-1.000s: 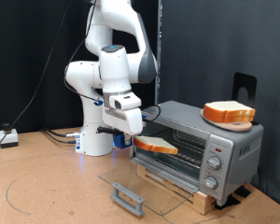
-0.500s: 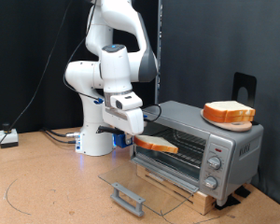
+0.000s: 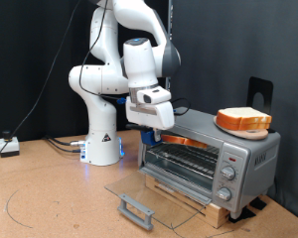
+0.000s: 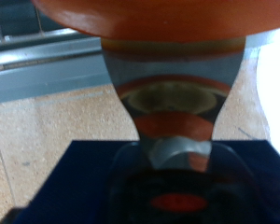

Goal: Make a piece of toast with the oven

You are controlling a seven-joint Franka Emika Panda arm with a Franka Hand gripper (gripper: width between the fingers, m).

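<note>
The oven (image 3: 211, 149) stands with its glass door (image 3: 154, 188) dropped open. The piece of toast (image 3: 181, 142) is held in the gripper above the rack in the oven's mouth, long axis along the rack. The gripper (image 3: 155, 117) hangs above the oven's opening, directly over the toast; its jaws grip the toast, but I cannot tell how far open they stand.

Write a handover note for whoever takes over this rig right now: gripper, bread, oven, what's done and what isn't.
Gripper: hangs at the oven's top corner on the exterior view's left, just above the opening. It grips the toast; I cannot tell how far open its jaws stand.
Toast: a brown-orange slice shows in the oven's mouth, above the rack.
Door: dropped flat, with its handle out front.
Another slice sits on a pale pink plate on top of the oven.
Done: door open, bread at the opening.
Left: door not yet shut. Knob settings are too small to read.
</note>
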